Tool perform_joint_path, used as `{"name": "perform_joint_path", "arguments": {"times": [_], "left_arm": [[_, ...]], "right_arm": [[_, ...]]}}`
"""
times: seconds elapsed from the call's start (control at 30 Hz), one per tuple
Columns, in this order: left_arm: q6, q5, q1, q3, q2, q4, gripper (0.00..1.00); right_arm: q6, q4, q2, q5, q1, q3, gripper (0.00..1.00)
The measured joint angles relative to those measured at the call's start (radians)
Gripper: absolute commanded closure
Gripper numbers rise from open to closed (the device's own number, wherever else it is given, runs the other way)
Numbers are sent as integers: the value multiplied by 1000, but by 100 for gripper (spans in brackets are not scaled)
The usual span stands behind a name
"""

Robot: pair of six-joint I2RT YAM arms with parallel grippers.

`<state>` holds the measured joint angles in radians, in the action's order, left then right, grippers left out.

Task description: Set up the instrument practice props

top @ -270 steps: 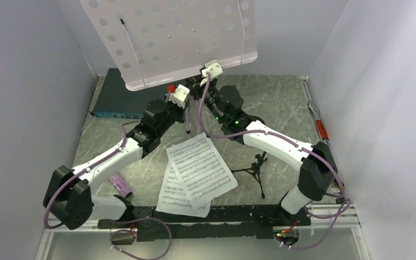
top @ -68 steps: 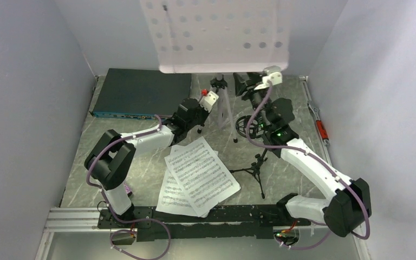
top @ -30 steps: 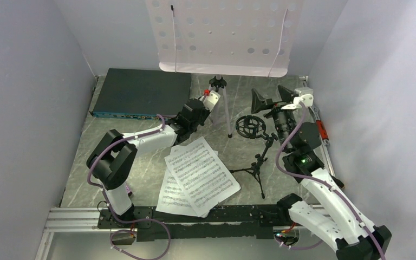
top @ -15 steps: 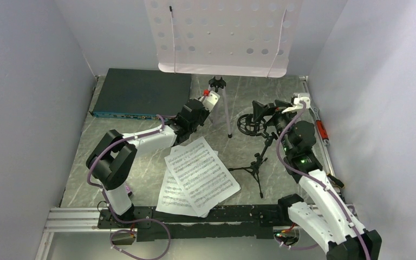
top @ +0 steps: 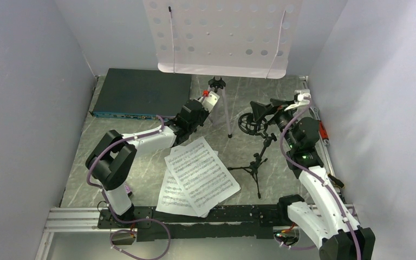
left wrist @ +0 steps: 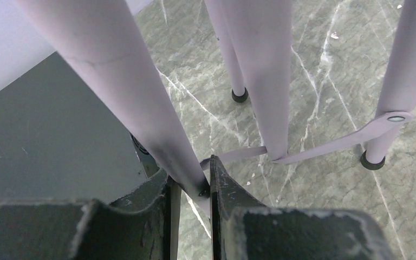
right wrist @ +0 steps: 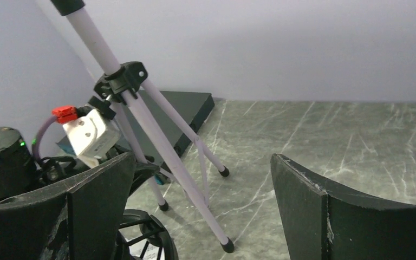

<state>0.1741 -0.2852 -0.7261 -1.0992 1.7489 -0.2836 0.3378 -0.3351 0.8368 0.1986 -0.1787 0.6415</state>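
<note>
Music stand point(top: 222, 32), pale lilac, perforated, upright on tripod legs at 12 o'clock of the table point(top: 108, 141).

Top view: left gripper point(top: 208, 108) sits at a stand leg on the tripod's 8 o'clock side. Right gripper point(top: 269, 107) is at 3 o'clock, over the ring top of the black mic stand point(top: 257, 162), which stands at 4 o'clock; contact cannot be told. Two sheet-music pages point(top: 197, 176) lie overlapped at 6 o'clock. Flat dark box point(top: 141, 95) lies at 10 o'clock.
Left wrist view: fingers point(left wrist: 233, 189) are pressed together on one lilac leg, pinching it. Two further legs rest their black feet on the marbled surface.
Right wrist view: fingers point(right wrist: 92, 206) are spread wide with nothing between them. The stand's black hub and legs show at 10 o'clock.
</note>
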Motion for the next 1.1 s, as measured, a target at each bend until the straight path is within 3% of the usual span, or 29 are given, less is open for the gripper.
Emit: {"name": "perform_joint_path", "arguments": {"times": [0.2, 0.63, 0.97, 1.1], "left_arm": [[0, 1, -1, 0, 0, 0, 97], [0, 3, -2, 0, 0, -1, 97], [-2, 4, -2, 5, 0, -11, 97], [-3, 4, -2, 10, 0, -18, 98]], "right_arm": [[22, 82, -40, 44, 1, 29, 1], [31, 597, -197, 29, 1, 254, 0], [37, 915, -241, 119, 1, 281, 1], [41, 967, -267, 184, 1, 279, 10]]}}
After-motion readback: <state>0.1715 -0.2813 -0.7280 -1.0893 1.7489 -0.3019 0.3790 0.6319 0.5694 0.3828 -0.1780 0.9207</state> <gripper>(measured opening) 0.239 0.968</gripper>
